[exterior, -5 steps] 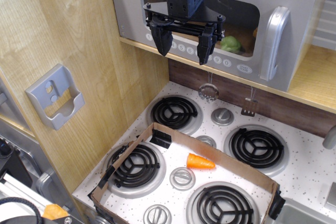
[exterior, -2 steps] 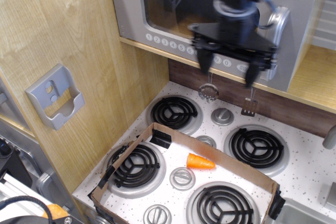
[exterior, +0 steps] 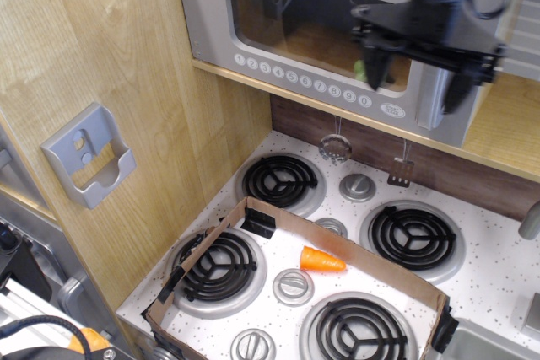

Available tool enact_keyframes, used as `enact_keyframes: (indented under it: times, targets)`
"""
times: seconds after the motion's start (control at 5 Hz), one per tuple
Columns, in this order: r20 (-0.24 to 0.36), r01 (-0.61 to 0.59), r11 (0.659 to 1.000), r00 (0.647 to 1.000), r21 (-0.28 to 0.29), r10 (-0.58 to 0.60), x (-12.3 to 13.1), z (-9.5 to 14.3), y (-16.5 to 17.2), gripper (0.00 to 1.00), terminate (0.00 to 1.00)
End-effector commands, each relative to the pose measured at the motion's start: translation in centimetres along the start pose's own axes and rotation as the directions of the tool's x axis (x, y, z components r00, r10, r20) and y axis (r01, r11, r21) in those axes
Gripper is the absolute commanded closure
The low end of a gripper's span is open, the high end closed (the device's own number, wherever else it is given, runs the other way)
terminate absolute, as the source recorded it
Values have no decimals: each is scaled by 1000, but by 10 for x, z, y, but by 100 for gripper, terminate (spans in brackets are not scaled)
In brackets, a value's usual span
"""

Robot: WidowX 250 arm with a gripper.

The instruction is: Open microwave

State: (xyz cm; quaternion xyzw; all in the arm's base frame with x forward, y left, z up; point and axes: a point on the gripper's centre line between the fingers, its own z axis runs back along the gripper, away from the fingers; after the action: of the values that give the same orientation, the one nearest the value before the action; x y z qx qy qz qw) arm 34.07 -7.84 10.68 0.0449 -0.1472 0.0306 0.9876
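The grey toy microwave point(exterior: 287, 14) sits on the wooden shelf at the top, door shut, with a clear window, a row of round white buttons and a clock reading 12:30. Its silver bar handle point(exterior: 432, 94) stands upright at the door's right edge. My black gripper point(exterior: 417, 83) hangs in front of the door's right side, open, with one finger left of the handle and the other just right of it. It holds nothing. A green item shows faintly inside behind the window.
Below is a toy stove point(exterior: 354, 233) with several black coil burners. An open cardboard tray point(exterior: 253, 217) lies on it with an orange carrot point(exterior: 321, 260) inside. A grey pocket-shaped bracket point(exterior: 89, 154) is on the left wooden wall. Small utensils point(exterior: 336, 147) hang under the shelf.
My gripper has moved to the right and slightly up across the microwave door, from over the window and buttons to the handle. The door has not moved.
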Motion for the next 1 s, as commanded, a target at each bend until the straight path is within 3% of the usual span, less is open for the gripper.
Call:
enact_keyframes:
  times: [0.0,0.4,0.6,0.8]
  targets:
    - [82,27,1000,996,-4,-27,28,14,-2,0,0]
    - [80,56,998,995,14,-56,42,11,6,0,0]
    - [72,30,1000,997,3,-31,41,9,5,100,0]
    - [74,4,1000,997,12,-4,33,8,3,100,0]
